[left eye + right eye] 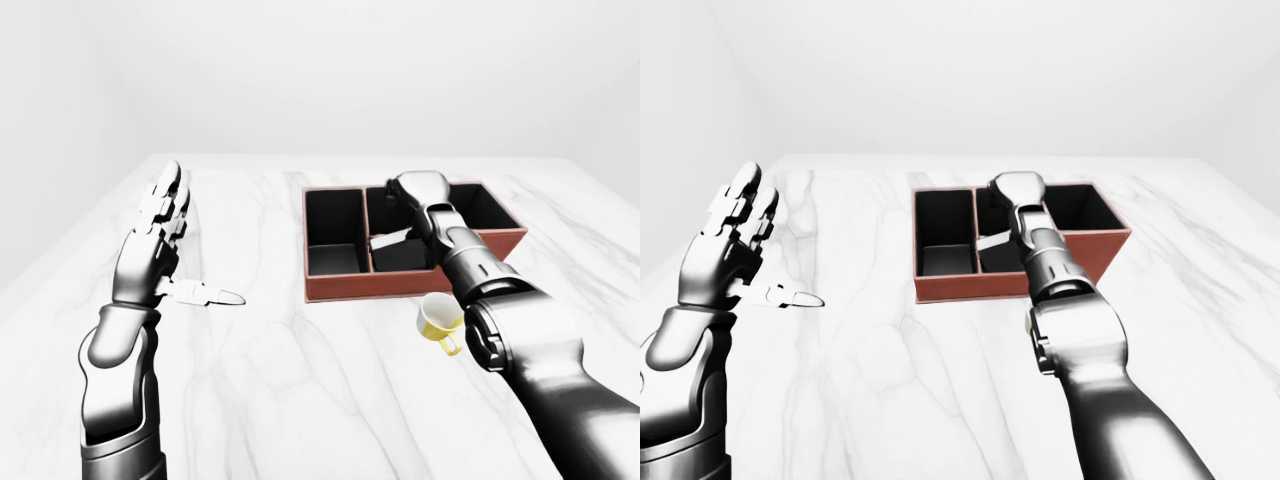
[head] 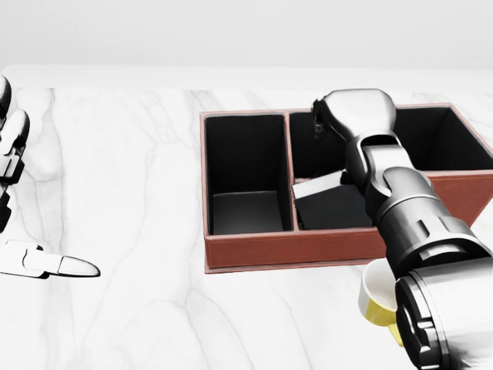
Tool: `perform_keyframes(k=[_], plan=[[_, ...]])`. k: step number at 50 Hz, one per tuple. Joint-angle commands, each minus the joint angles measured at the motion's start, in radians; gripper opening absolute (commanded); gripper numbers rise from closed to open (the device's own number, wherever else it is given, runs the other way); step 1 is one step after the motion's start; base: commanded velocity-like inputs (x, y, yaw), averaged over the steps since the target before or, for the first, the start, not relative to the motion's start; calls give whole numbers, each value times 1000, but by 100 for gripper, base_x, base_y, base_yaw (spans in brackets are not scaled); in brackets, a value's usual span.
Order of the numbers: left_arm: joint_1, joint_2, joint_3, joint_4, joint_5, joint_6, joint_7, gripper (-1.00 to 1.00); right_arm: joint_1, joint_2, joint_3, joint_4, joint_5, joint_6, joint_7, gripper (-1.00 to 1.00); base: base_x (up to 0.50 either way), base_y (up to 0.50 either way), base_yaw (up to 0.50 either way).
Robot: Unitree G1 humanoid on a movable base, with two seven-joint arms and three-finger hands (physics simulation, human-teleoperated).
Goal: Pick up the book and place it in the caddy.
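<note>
Book (image 2: 331,202) lies in caddy (image 2: 285,250) middle bay, at 6 o'clock from right hand (image 2: 354,112); we cannot tell its fingers; left hand (image 1: 160,240) splayed wide.

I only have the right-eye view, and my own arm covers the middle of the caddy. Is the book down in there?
Observer: Yes. The head view shows the book inside the middle compartment of the caddy, seemingly tilted, with its pale page edge up near the left divider.
Operator: Is my right hand gripping it?
Observer: The right hand is over the compartment's top end, right at the book's visible part. Its fingers are hidden, so I cannot tell.
Operator: Anything near my forearm?
Observer: A yellow cup sits on the table just below the caddy, beside your forearm. Your arm hides it in your view.
</note>
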Motion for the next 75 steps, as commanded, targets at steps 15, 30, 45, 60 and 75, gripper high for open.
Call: perform_keyframes(k=[15,30,45,60,75], plan=[[0,-1,-5,9,1,0,4,100,-6,-2,-5,-11,-22,-20,-37,100,0,0,0],[-9,-3,-15,-25,6,0,5,100,-43,-7,-18,-24,52,-22,5,100,0,0,0],[-15,-19,-39,-112,22,0,4,100,-81,-55,-20,-135,347,-22,196,100,0,0,0],[-34,-30,-62,-147,34,0,12,100,243,-22,-47,-960,638,58,622,100,0,0,0],[-47,-33,-71,-175,36,0,12,100,488,42,-63,-1597,770,153,873,100,0,0,0]])
